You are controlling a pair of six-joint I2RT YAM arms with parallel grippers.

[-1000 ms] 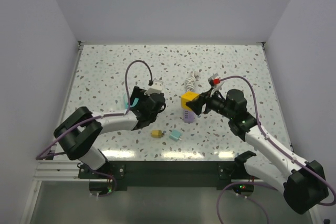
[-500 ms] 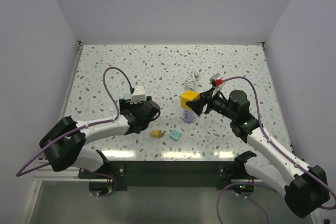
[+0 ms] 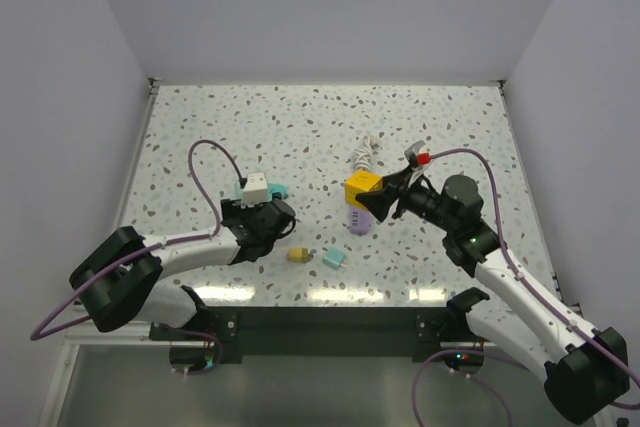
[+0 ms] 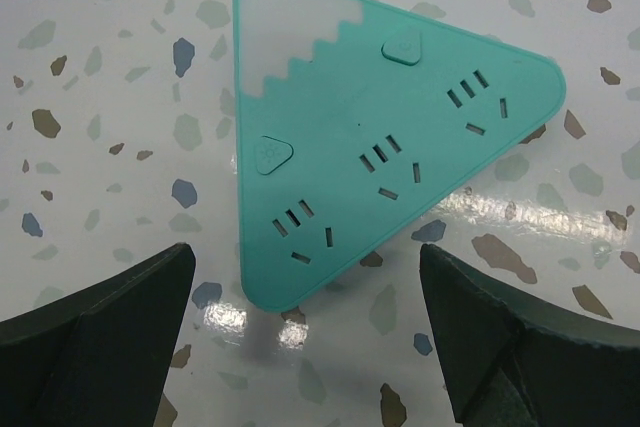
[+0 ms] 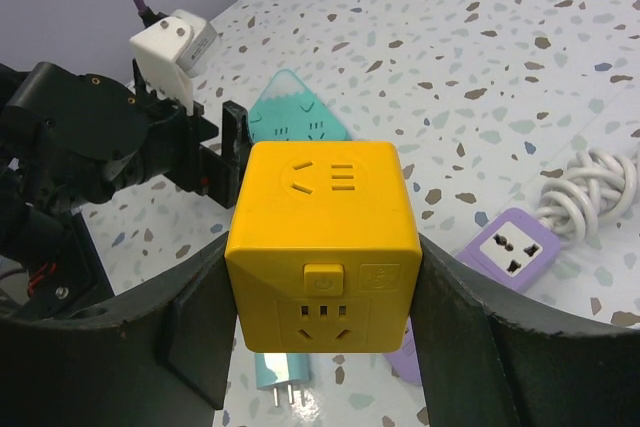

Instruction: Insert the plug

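Yellow cube socket (image 3: 361, 188): clamped between right fingers (image 5: 470, 337). Purple power strip (image 3: 360, 219): just beside cube.
Teal triangular socket (image 4: 380, 147): flat on bench (image 3: 450, 117), left of cube, beneath left fingers (image 4: 90, 347), which are spread wide and hold nothing.
Yellow plug (image 3: 298, 255), teal plug (image 3: 333, 259): loose on bench, left of cube towards the arm bases.

We see a yellow cube socket (image 5: 322, 187) held between the fingers of the right gripper (image 5: 322, 247), one outlet face up, another facing its wrist camera with a button above it. Beneath it a purple socket strip (image 5: 515, 247) lies flat at the middle of the table (image 3: 450, 127), its white cord (image 5: 590, 182) coiled toward the far edge. A teal triangular socket block (image 4: 385, 147) lies flat left of centre. A small yellow plug (image 3: 298, 255) and a teal plug (image 3: 333, 259) lie just beside each other near the near edge.
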